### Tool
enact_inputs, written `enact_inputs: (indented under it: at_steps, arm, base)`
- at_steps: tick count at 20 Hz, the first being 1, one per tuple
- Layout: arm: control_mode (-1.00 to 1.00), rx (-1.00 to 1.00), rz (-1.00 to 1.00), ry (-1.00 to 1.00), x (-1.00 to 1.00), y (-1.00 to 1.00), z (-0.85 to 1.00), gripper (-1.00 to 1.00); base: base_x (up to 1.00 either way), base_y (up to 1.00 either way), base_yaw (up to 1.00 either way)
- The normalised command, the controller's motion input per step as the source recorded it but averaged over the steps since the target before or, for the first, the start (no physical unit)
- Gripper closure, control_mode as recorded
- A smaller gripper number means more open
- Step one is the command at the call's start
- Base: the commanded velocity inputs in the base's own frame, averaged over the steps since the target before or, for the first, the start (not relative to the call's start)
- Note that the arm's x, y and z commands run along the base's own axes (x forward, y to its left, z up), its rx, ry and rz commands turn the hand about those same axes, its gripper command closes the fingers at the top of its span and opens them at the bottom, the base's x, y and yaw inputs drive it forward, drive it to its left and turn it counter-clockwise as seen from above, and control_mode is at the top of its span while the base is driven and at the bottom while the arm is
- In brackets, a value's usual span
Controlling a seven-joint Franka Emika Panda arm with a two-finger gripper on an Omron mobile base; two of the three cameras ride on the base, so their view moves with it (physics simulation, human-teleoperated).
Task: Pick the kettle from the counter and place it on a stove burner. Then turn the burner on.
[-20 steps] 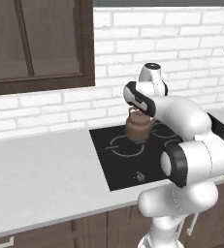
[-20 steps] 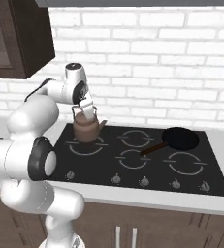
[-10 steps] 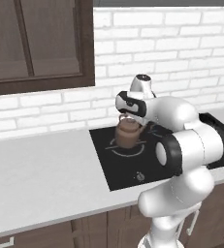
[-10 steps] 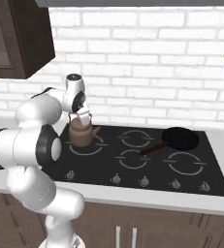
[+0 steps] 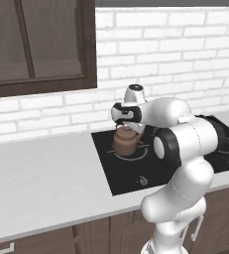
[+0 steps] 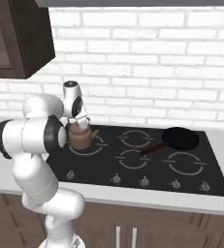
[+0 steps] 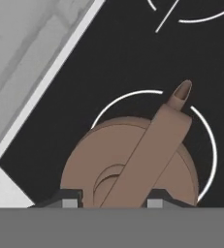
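Note:
The copper-brown kettle stands upright at the stove burner at the back left of the black cooktop. Whether its base touches the glass I cannot tell. My gripper is right above it, open around the kettle's arched handle. In the hand view the kettle lies inside the burner's circle outline, spout pointing away, and the handle runs down between my gripper's two fingertips. The pale counter lies left of the cooktop.
A black frying pan sits on the back right burner, its handle pointing toward the middle. A row of knobs runs along the cooktop's front edge. A white brick wall stands behind, and a dark cabinet hangs above the counter.
My gripper has carried the kettle a little leftward and down, from hanging above the cooktop to low at the back left burner. The pan has not moved.

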Motion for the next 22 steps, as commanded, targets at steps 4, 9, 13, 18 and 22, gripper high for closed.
enact_inputs:
  at_steps: [4, 9, 13, 18, 22]
  arm:
    - [-1.00, -0.06, 0.00, 0.00, 0.28, -0.19, -0.28, 1.00]
    - [-1.00, -0.01, 0.00, 0.02, 0.04, 0.00, -0.04, -1.00]
    - [-1.00, 0.00, 0.00, 0.00, 0.00, 0.00, 0.00, -1.00]
    - [-1.00, 0.00, 0.00, 0.00, 0.02, 0.00, 0.10, -1.00]
    - [-1.00, 0.00, 0.00, 0.00, -0.05, 0.00, 0.44, -1.00]
  base:
    - [0.00, 0.00, 0.00]
    - [0.00, 0.00, 0.00]
    - [0.00, 0.00, 0.00]
    - [0.00, 0.00, 0.00]
    - [0.00, 0.00, 0.00]
